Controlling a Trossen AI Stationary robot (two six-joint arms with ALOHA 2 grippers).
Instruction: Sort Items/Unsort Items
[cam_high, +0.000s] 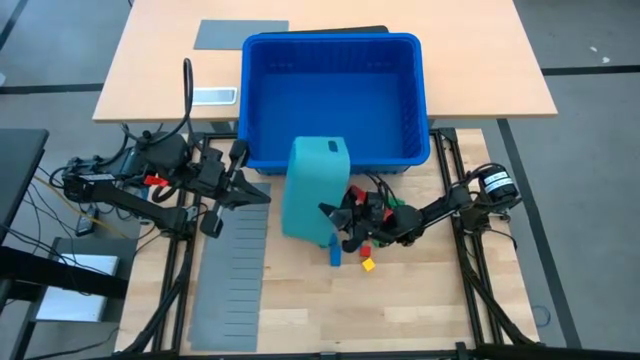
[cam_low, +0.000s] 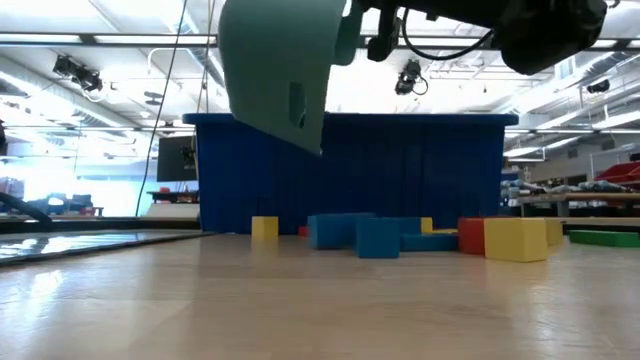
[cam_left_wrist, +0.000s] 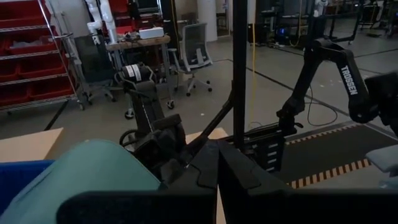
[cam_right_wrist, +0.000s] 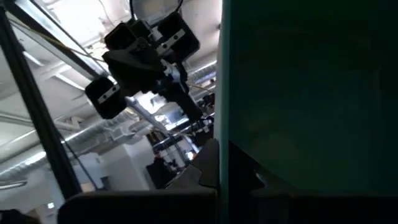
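The right gripper (cam_high: 335, 212), clamped on the upended teal tray (cam_high: 315, 190), dumps blocks (cam_low: 420, 235) at its five o'clock, calling next for setting it down; the left gripper (cam_high: 262, 195) waits closed at its nine o'clock.

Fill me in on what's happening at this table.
The right end effector is shut on a teal tray, holding it tipped up off the wooden table. Small toy blocks lie on the table below, in front of a big blue bin. The left end effector is shut beside the grey slotted sheet.
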